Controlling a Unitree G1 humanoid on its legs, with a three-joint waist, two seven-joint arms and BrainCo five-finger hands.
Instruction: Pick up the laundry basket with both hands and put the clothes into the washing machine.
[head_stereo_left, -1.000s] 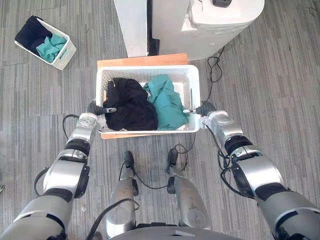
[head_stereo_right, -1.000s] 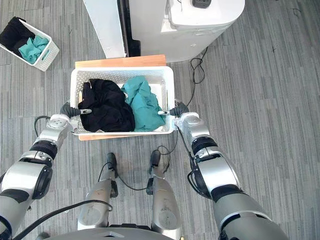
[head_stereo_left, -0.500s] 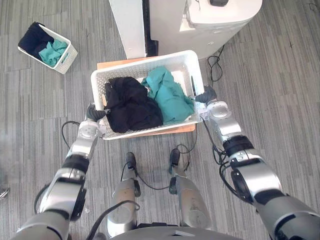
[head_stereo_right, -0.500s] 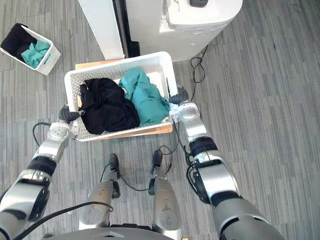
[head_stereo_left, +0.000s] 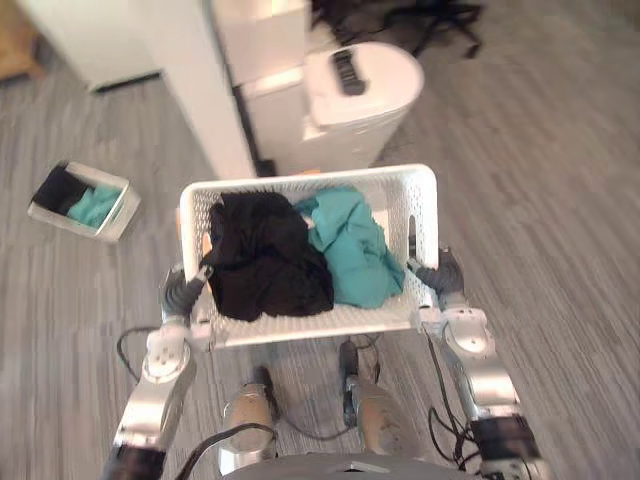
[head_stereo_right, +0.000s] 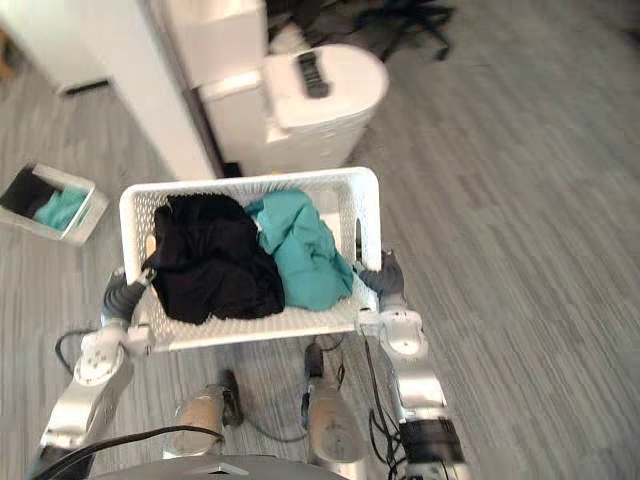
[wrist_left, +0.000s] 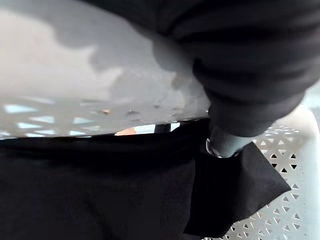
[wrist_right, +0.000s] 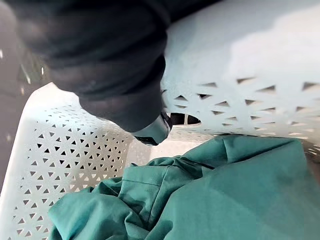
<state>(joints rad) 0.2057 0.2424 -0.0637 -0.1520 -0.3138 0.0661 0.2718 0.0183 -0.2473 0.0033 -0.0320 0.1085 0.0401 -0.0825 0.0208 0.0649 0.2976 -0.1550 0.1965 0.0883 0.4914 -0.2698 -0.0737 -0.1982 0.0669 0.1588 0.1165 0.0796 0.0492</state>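
Both ends of crosswise laundry basket (head_stereo_left: 300, 325) gripped: left hand (head_stereo_left: 183, 292), right hand (head_stereo_left: 440, 275) fingers curled.

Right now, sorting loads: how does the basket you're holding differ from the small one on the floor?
The laundry basket is larger than the small basket. The left hand and right hand grip the laundry basket's ends; the small basket sits untouched on the floor. Both are white, holding black clothes and teal clothes.

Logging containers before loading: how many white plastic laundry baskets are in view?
2. The large white perforated plastic basket is gripped by the left hand and right hand; a small white basket sits on the floor to the robot's left.
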